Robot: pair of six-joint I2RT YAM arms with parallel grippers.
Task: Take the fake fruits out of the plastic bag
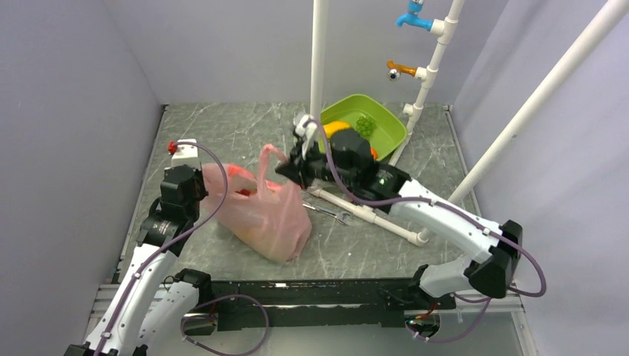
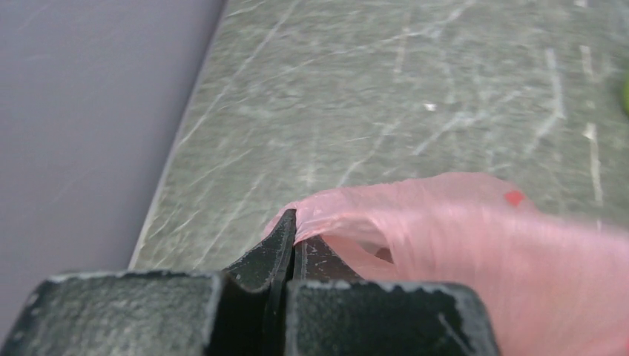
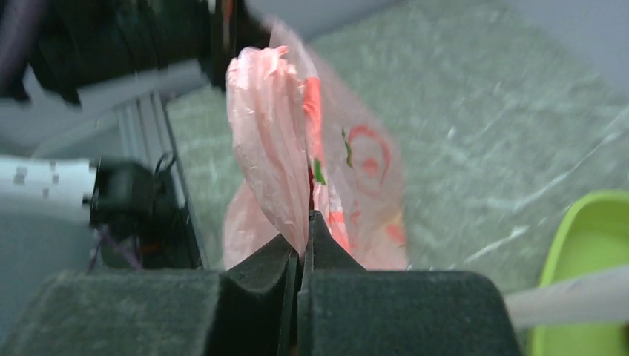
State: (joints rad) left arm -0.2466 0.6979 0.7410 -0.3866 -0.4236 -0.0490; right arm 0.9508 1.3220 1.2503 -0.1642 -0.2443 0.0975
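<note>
The pink plastic bag (image 1: 263, 211) lies bulging on the table between the two arms. My left gripper (image 1: 202, 172) is shut on the bag's left edge (image 2: 348, 204), the film pinched between its fingertips (image 2: 285, 230). My right gripper (image 1: 285, 169) is shut on a bag handle (image 3: 267, 141), which stands up as a twisted strip. Through the film show blurred red (image 1: 245, 192) and yellow (image 1: 261, 187) shapes, likely the fake fruits; which fruits they are I cannot tell.
A green tub (image 1: 369, 122) at the back right holds a green grape bunch (image 1: 364, 124) and an orange fruit (image 1: 335, 127). White pipes (image 1: 319, 55) rise behind the bag; one lies on the table (image 1: 371, 215). A small metal wrench (image 1: 330, 213) lies right of the bag.
</note>
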